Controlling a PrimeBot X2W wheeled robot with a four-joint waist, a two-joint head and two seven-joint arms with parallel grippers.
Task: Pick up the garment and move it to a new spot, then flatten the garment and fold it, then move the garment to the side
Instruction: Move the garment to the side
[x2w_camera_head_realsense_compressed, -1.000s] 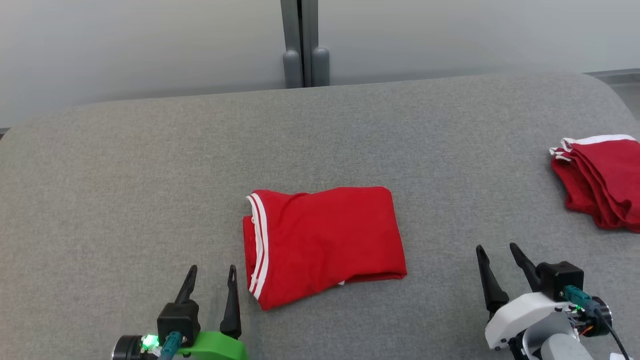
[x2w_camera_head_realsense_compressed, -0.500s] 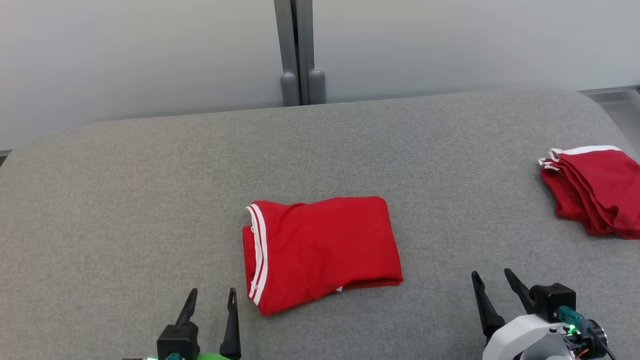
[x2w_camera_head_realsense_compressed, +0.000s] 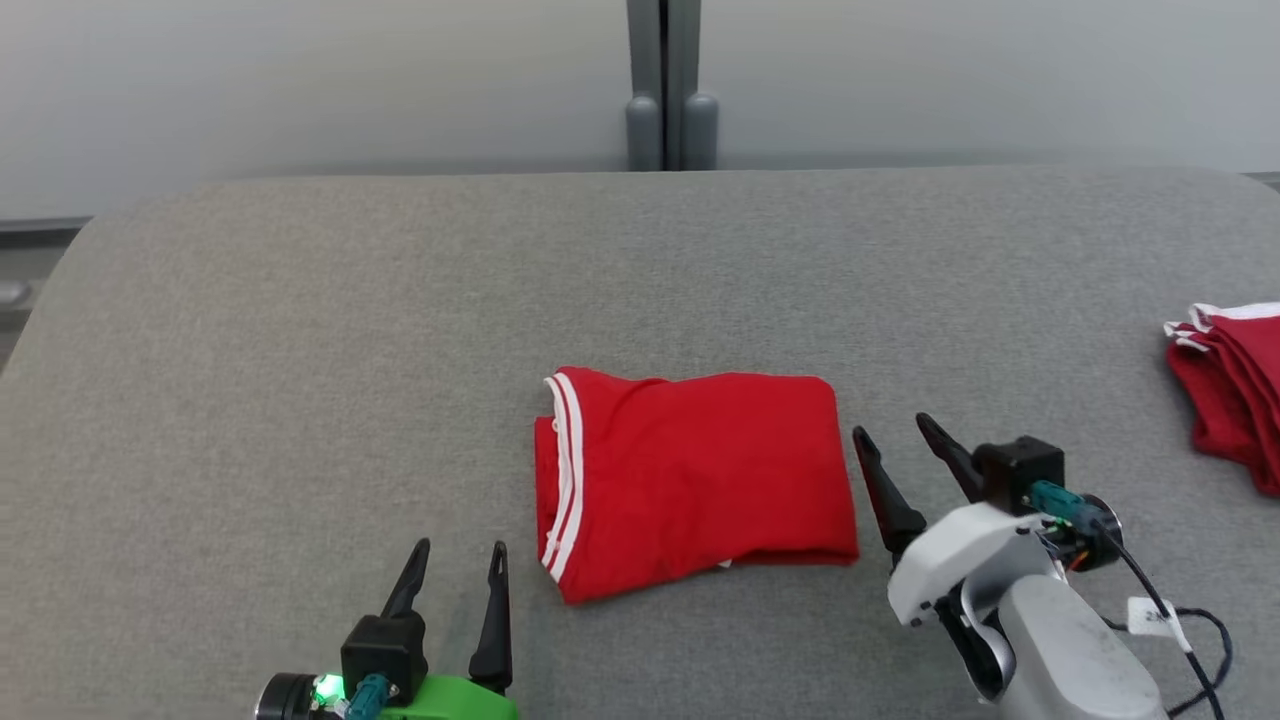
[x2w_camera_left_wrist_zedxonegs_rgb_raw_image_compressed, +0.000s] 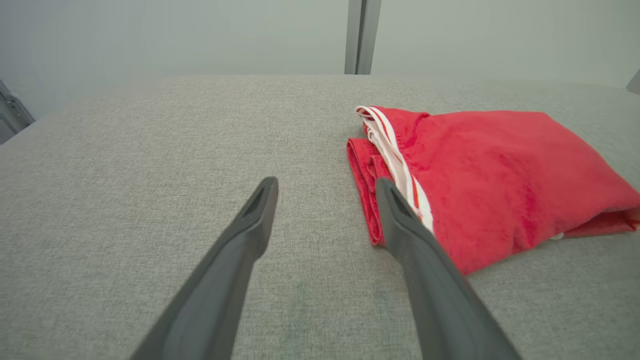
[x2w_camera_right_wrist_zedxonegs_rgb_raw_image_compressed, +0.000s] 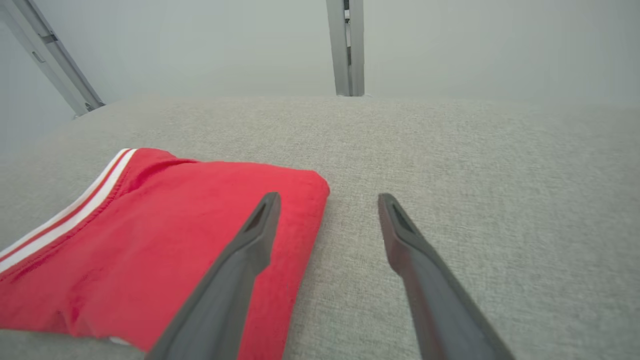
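Head view: garment (x2w_camera_head_realsense_compressed: 695, 480), red stack (x2w_camera_head_realsense_compressed: 1235, 395) rightward

folded garment (x2w_camera_head_realsense_compressed: 695, 480): 1 | garment stack (x2w_camera_head_realsense_compressed: 1235, 400): 1 | left gripper (x2w_camera_head_realsense_compressed: 460, 547), right gripper (x2w_camera_head_realsense_compressed: 890, 425): 2

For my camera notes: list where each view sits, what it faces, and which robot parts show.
Head: above, looking forward and down at the garment on the grey pad; left gripper and right gripper show, open.
Left wrist: low, by the garment's striped end, looking along its own fingers.
Right wrist: low, by the garment's plain end, along its own fingers.
All share the garment and the post.
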